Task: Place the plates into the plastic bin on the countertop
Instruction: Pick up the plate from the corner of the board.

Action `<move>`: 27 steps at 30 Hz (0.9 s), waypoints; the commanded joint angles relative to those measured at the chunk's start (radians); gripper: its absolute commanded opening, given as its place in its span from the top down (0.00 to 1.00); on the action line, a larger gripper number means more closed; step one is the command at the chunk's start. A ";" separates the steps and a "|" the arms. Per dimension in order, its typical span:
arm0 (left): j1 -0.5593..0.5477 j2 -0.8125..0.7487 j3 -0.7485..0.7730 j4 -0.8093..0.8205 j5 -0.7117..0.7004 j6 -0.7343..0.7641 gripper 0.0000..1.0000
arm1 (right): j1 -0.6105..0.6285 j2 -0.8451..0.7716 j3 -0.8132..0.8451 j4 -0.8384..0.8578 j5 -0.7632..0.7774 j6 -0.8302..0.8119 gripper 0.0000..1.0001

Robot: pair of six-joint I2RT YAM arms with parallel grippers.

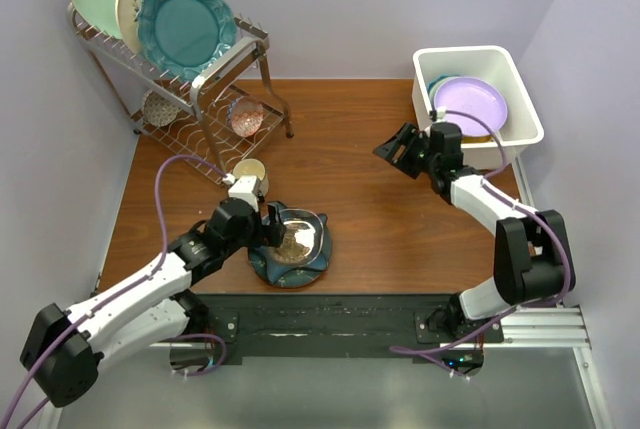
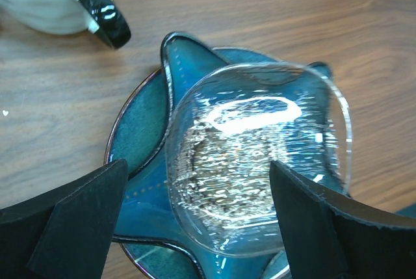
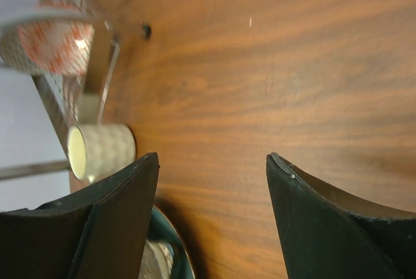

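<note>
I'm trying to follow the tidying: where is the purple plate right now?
In the overhead view, the lavender plate sits in the white plastic bin at the far right corner of the countertop, just beyond the right gripper.

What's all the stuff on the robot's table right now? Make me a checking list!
Surface: countertop, reddish-brown wood, no spills seen.
Job's things: lavender plate lies on top inside the white bin; clear plate sits on a dark teal plate, both outside the bin.
Clutter: cream cup beside the wire rack holding upright plates.
Grippers: left gripper open over the clear plate; right gripper open, empty, over bare wood.
Cables: purple cables loop freely, touching no plate.
Surroundings: pale walls; nothing else seen.
</note>
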 commanded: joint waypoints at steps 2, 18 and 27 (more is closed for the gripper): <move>0.000 0.060 0.015 0.058 -0.019 -0.023 0.10 | 0.058 0.034 -0.061 0.067 -0.030 -0.007 0.30; 0.003 0.235 -0.011 0.161 0.048 -0.027 0.44 | 0.113 0.054 -0.213 0.162 -0.073 0.013 0.30; 0.003 0.087 -0.031 0.121 -0.001 -0.041 0.31 | 0.113 0.023 -0.249 0.154 -0.074 0.002 0.30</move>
